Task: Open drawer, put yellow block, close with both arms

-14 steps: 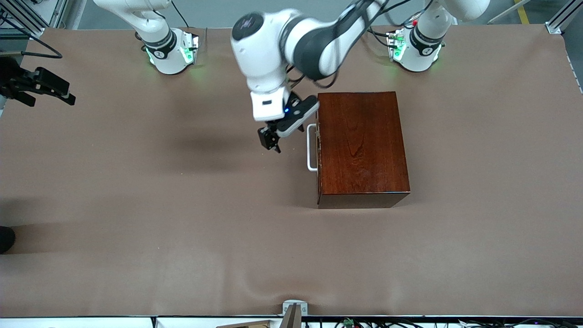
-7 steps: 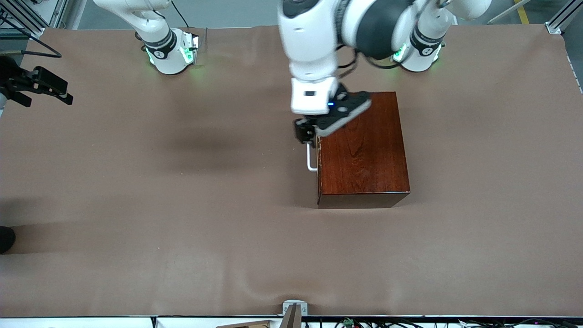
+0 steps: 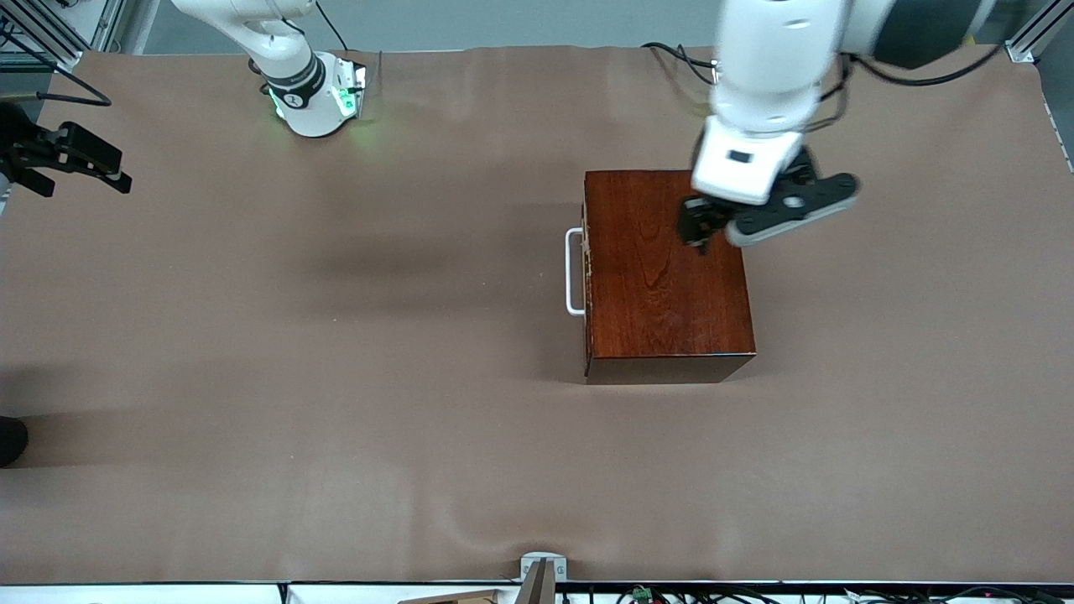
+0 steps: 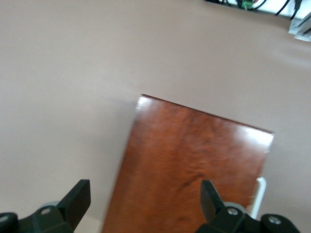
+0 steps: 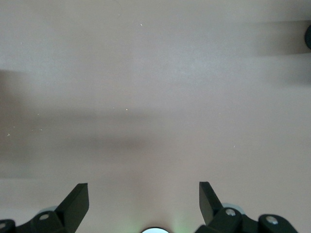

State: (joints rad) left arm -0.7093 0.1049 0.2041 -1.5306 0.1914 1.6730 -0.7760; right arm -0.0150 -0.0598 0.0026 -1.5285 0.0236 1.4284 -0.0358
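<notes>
A worktop (image 3: pixel 336 377) draped in creased brown paper, with a small grey metal bracket (image 3: pixel 543 570) at the edge nearest the front camera, cables and connectors (image 3: pixel 671 595) along that edge, and an aluminium frame rail (image 3: pixel 1036 29) at one corner

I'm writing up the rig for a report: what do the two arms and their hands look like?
Both arms are glossy white with black joint bands. The right arm stands on a round white base lit green. The left arm trails black cables. Left hand: white wrist block, black body, black fingers. Right hand: matching black fingers.
</notes>
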